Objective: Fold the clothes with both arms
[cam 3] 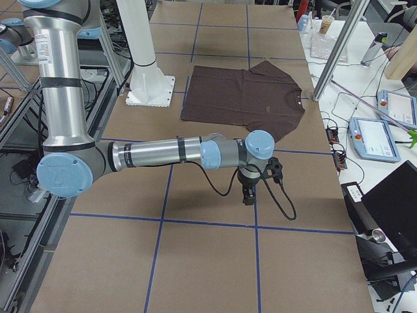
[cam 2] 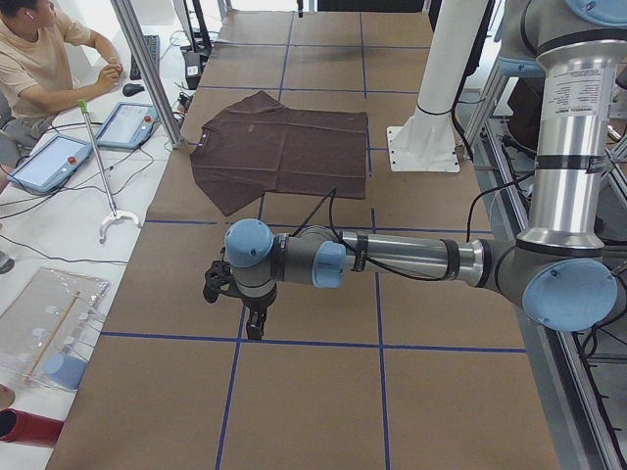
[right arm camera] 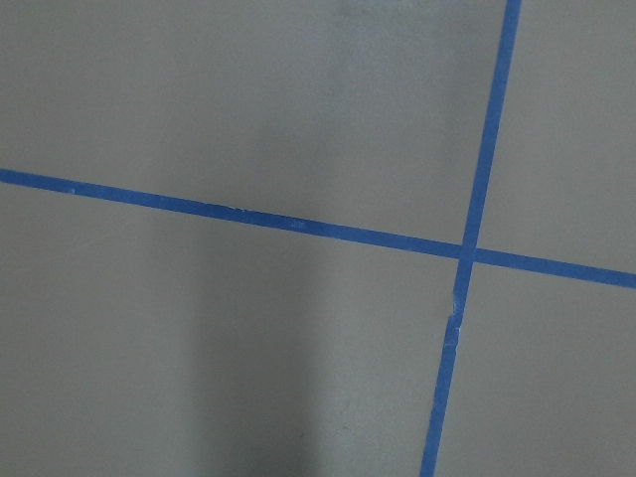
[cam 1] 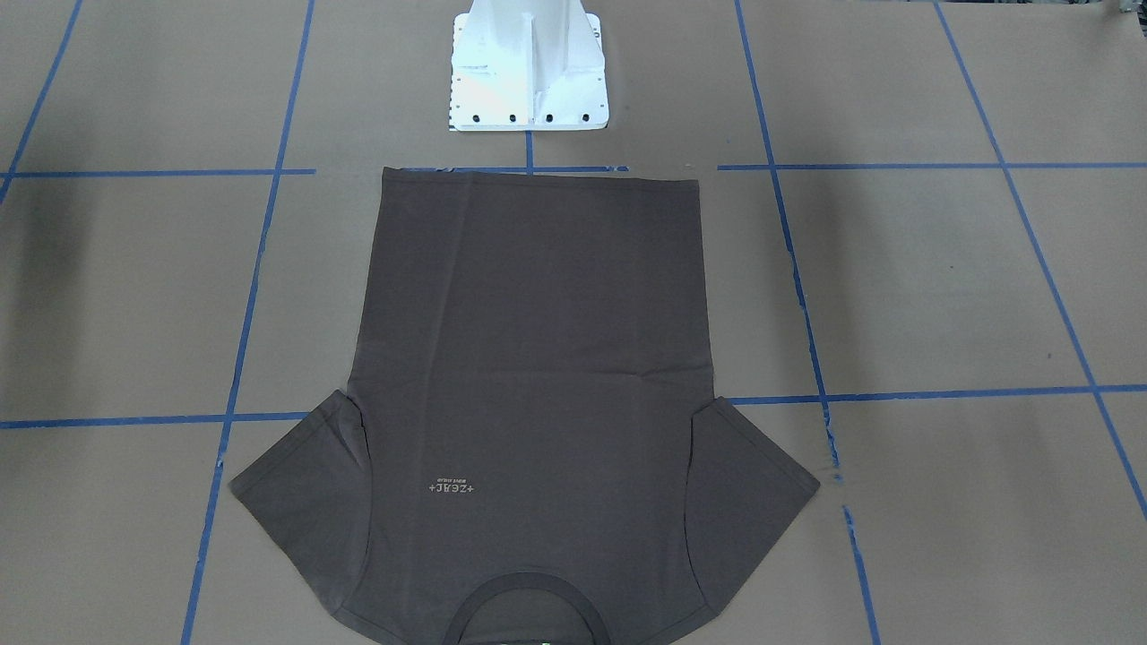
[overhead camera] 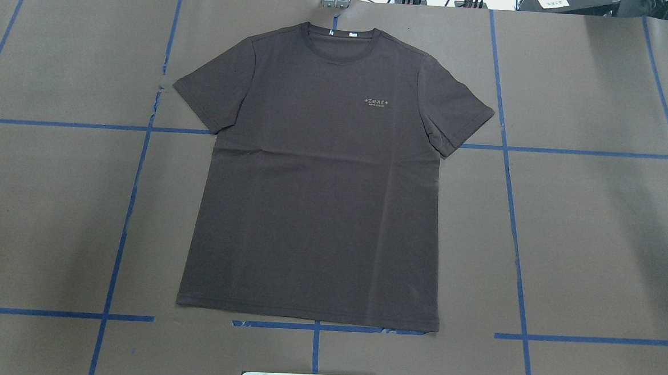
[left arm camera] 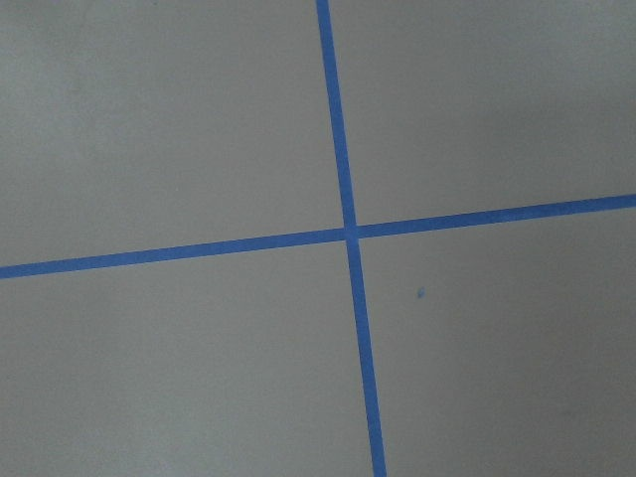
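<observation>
overhead exterior shows the table as the biggest thing, covered in brown paper and marked into squares by blue tape. the left arm is the near one in the exterior left view. its forearm reaches level across the paper at the table's end on the robot's left. the right arm does the same at the opposite end in the exterior right view. neither arm appears in the overhead or front-facing views.

the t-shirt lies flat and face up in the middle of the table, unfolded, with both short sleeves spread out to the sides. its hem is nearest the white pedestal and its collar is at the far edge, away from the robot. both arms are well apart from it.

the left gripper points down over bare paper near a tape crossing. the right gripper also points down just above the paper, a black cable looping beside it. i cannot tell whether either one's fingers are spread or pressed together, as they show only in the side views. both wrist cameras show only paper and crossed tape.

a person sits beside the table's far edge. the pale "+zeal+" chest print and white neck tags are visible on the shirt.
</observation>
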`<state>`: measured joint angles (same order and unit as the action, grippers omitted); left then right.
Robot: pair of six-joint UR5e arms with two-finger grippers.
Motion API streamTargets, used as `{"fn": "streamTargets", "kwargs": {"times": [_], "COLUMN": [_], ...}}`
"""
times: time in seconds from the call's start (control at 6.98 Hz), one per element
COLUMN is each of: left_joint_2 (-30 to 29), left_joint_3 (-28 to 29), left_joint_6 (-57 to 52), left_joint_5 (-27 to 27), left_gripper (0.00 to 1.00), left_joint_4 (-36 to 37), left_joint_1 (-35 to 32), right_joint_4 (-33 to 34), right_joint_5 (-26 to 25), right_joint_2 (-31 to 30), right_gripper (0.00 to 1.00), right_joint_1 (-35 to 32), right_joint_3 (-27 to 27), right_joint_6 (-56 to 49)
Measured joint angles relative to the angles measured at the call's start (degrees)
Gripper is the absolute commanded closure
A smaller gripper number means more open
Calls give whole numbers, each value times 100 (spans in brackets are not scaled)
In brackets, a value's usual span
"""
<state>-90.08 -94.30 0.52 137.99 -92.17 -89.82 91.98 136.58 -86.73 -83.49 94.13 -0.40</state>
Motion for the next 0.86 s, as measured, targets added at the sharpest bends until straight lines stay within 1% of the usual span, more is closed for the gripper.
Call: {"fn": "streamTargets", "kwargs": {"times": [0.29,0.57,0.72,0.86], "left_joint_2": [7,-7,-25,-43], "left_joint_3": [-183,-259,-268,-273], "left_joint_6": [-3,28,45,44], "left_joint_5": [111,92,90,109], "left_gripper": [0,0,0,0], "left_joint_4": [22,20,5,-17], "left_joint_1": [-39,-42,-36,-27], "right_joint_4": [1,-60,-252,-521], "right_joint_5": [33,31,65,213], "right_joint_2": [-57,-90,-94,-89], "right_gripper": [0,0,0,0], "right_joint_1": [0,8,33,84], "right_joint_3": [-16,-32,-41,-97], "right_joint_6": [8,-2,0,35]}}
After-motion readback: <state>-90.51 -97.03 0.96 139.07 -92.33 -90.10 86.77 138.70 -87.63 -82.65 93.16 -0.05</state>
